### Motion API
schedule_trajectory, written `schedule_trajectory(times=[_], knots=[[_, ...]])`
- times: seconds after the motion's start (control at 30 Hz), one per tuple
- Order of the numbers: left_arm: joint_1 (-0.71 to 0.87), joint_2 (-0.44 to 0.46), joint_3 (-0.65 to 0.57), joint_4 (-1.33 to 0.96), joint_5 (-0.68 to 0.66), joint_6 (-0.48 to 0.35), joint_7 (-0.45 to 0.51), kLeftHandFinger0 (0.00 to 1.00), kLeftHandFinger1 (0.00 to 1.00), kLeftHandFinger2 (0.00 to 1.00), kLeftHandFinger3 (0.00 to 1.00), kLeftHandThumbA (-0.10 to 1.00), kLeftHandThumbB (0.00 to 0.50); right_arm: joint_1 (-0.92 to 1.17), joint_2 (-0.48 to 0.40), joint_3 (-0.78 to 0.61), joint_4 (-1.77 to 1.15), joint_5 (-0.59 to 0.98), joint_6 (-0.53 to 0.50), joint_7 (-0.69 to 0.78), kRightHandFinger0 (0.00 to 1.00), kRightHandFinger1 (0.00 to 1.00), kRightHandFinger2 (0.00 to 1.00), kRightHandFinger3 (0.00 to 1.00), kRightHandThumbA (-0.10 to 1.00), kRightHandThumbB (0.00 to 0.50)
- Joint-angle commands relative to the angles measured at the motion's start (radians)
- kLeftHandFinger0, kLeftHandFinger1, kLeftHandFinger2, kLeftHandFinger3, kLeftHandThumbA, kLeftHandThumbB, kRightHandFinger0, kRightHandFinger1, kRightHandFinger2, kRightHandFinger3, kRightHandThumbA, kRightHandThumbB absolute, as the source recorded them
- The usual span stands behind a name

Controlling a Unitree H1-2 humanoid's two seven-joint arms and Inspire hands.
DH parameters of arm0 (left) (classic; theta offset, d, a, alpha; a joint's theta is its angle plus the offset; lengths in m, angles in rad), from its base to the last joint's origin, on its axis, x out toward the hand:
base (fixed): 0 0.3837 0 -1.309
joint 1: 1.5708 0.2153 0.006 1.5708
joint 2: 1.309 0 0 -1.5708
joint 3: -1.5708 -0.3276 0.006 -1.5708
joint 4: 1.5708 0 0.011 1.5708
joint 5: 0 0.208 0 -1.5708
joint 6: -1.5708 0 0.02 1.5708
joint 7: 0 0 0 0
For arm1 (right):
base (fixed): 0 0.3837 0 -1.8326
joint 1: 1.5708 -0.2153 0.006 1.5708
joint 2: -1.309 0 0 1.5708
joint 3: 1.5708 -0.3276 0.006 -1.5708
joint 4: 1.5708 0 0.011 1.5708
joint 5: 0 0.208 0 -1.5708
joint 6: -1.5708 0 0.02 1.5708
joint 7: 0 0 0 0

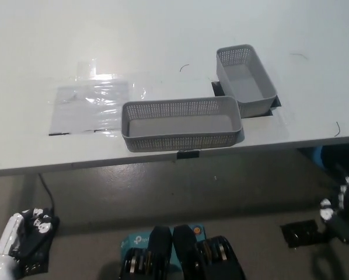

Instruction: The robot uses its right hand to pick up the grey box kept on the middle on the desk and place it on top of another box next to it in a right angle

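A: White plastic and black metal, that is all we see nearest us: our left hand [14, 242] hangs low at the lower left, below the table edge, its fingers loosely curled and holding nothing we can make out. Our right hand [342, 213] is at the far lower right, half out of frame; we cannot tell how its fingers stand.

B: So neither is anywhere near the work. What worries us first?

A: The reach. The right hand has to come up from under the table [163, 35] edge, and we judge it could knock the rim on the way.

B: And the baskets?

A: The long grey mesh basket [182, 123] lies crosswise near the front edge, roughly in the middle. The second grey basket [246, 79] sits behind and to its right, running away from us, its near end just beside the first one's right end, perhaps touching. They already form a corner.

B: Then a grasp on one could drag the other.

A: We think so. The walls look thin and perforated, so a pinch may flex them and slip. Set down off-centre across the other's rim, the basket could tip in or slide off.

B: Anything further back?

A: A clear plastic sheet [93, 102] taped flat on the left, well apart from both. No risk there, we judge.
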Motion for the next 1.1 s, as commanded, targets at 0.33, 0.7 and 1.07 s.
schedule_trajectory(times=[0.33, 0.7, 1.07], knots=[[-0.019, 0.067, -0.004, -0.018, 0.012, 0.015, -0.029, 0.00, 0.00, 0.07, 0.28, 0.52, 0.452, -0.504, -0.302, 0.232, -0.062, -0.139, 0.132, 0.276, 1.00, 1.00, 1.00, 1.00, 0.41, 0.423], [-0.022, 0.075, -0.015, -0.015, 0.008, 0.027, -0.043, 0.00, 0.00, 0.08, 0.25, 0.53, 0.476, -0.681, -0.292, 0.345, 0.200, -0.198, 0.009, 0.328, 1.00, 1.00, 1.00, 1.00, 0.30, 0.395], [0.004, 0.097, -0.056, -0.023, 0.037, 0.018, -0.061, 0.00, 0.00, 0.06, 0.28, 0.53, 0.458, -0.773, -0.258, 0.458, 0.409, -0.293, -0.122, 0.330, 1.00, 1.00, 1.00, 1.00, 0.23, 0.339]])
